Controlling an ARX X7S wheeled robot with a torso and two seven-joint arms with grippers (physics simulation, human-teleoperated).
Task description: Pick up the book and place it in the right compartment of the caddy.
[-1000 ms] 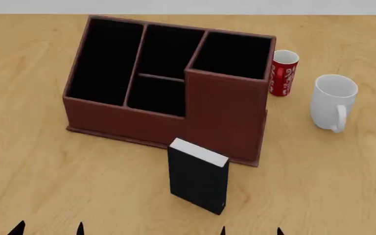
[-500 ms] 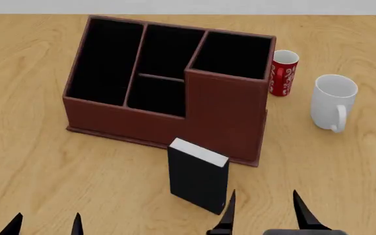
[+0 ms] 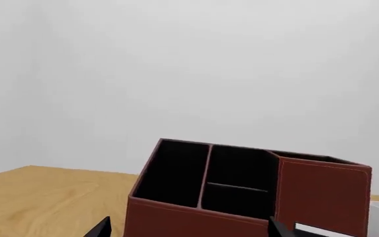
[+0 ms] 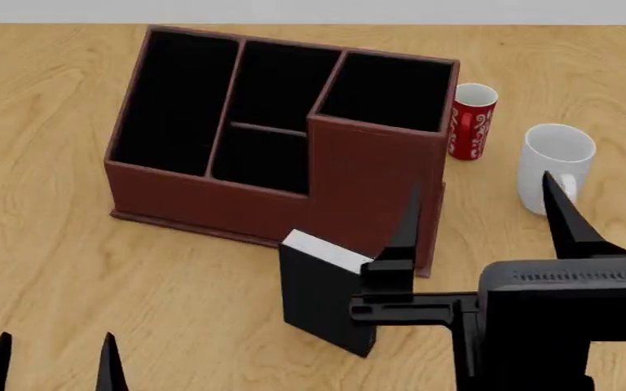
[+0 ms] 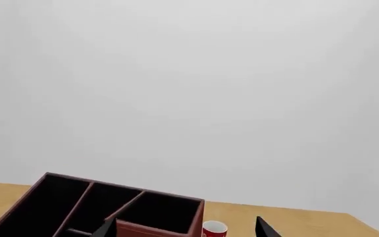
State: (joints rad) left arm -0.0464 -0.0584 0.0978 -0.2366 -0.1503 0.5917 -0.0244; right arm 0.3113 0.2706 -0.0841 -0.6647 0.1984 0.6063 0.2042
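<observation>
Black and wide open, our right claw (image 4: 478, 213) hangs over the counter (image 4: 41, 261) with nothing between its two pointed fingers. In the head view it sits to the right of the book (image 4: 319, 297), and its left finger crosses in front of the caddy (image 4: 215, 195) wall. Whether that finger touches the book we cannot tell from here.

We judge this to be the reach step: the book is not yet gripped. The next move calls for bringing the open claw across so the book's covers sit between the fingers, then closing, lifting, and carrying it up over the tall wall.

Our left claw (image 4: 50, 364) shows only as two parted tips low at the left, empty and well apart from everything.

Outward from the right claw, the book stands upright on the counter, white page edges up, just in front of the caddy. Behind it rises the right compartment (image 4: 387, 91), black-lined with nothing in it. Beyond the caddy stand a red can (image 4: 471, 120) and a white mug (image 4: 553, 167).
</observation>
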